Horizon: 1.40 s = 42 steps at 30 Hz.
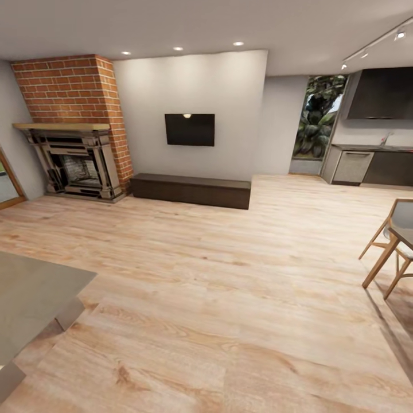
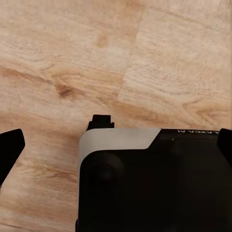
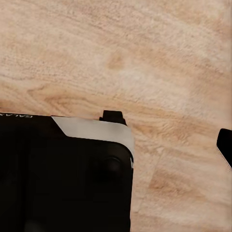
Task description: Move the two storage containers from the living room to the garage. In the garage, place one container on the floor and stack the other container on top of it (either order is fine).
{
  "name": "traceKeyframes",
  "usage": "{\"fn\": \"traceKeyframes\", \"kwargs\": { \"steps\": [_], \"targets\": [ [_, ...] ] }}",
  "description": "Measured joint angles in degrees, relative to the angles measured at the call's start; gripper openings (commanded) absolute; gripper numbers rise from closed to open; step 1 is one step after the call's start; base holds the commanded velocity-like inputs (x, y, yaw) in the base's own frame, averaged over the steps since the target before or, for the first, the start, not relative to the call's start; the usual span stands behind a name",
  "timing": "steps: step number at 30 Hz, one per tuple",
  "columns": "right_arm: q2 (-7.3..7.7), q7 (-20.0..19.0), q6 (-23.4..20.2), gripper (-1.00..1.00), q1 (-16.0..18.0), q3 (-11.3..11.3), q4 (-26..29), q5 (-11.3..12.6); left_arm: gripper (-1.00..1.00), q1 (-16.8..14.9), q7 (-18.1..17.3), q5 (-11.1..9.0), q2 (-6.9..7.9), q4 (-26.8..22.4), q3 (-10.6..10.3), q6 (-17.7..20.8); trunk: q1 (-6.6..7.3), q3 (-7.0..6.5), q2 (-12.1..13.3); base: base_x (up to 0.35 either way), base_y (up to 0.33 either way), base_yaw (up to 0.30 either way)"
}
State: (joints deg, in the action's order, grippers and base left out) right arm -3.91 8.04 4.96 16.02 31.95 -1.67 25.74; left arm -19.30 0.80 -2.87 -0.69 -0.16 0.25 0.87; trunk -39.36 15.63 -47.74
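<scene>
The two orange-red storage containers are out of view. I am in the living room, on light wood-plank flooring [image 1: 218, 298], facing the brick fireplace [image 1: 74, 126] at the back left. In the left wrist view my left gripper [image 2: 116, 147] hangs open over the planks, its dark fingertips [image 2: 10, 149] at both picture edges, above my black base [image 2: 154, 183]. In the right wrist view my right gripper [image 3: 116, 150] looks open too, with one fingertip [image 3: 225, 147] at the edge and nothing held.
A dark low cabinet [image 1: 190, 190] stands under a wall-mounted TV [image 1: 190, 129]. A grey table top [image 1: 31, 298] juts in at the near left. Wooden chair legs [image 1: 385, 258] stand at the right, with kitchen counters [image 1: 373, 163] behind.
</scene>
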Motion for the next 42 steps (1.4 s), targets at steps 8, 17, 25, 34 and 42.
{"fn": "traceKeyframes", "kwargs": {
  "steps": [8,17,25,34,42],
  "targets": [
    [0.0,0.0,0.0,1.0,0.0,0.0,0.0,0.0,1.0,0.0,0.0,0.0,0.0,0.0,0.0,0.0,0.0,0.0,0.0,0.317,0.0,0.0],
    [0.0,0.0,0.0,1.0,0.0,0.0,0.0,0.0,1.0,0.0,0.0,0.0,0.07,0.0,0.0,0.0,0.0,0.0,0.0,0.321,0.0,0.0],
    [0.0,0.0,0.0,1.0,0.0,0.0,0.0,0.0,1.0,0.0,0.0,0.0,0.06,0.0,0.0,0.0,0.0,0.0,0.0,0.321,0.0,0.0],
    [0.0,0.0,0.0,1.0,0.0,0.0,0.0,-0.1,1.0,0.0,0.0,0.0,0.02,0.0,0.0,0.0,0.0,0.0,0.0,0.321,0.0,0.0],
    [-0.02,0.0,-0.1,1.0,0.0,0.0,0.0,0.1,1.0,0.0,0.0,0.0,0.0,0.0,0.0,0.0,0.0,0.0,0.0,0.321,0.0,0.0]
  ]
}}
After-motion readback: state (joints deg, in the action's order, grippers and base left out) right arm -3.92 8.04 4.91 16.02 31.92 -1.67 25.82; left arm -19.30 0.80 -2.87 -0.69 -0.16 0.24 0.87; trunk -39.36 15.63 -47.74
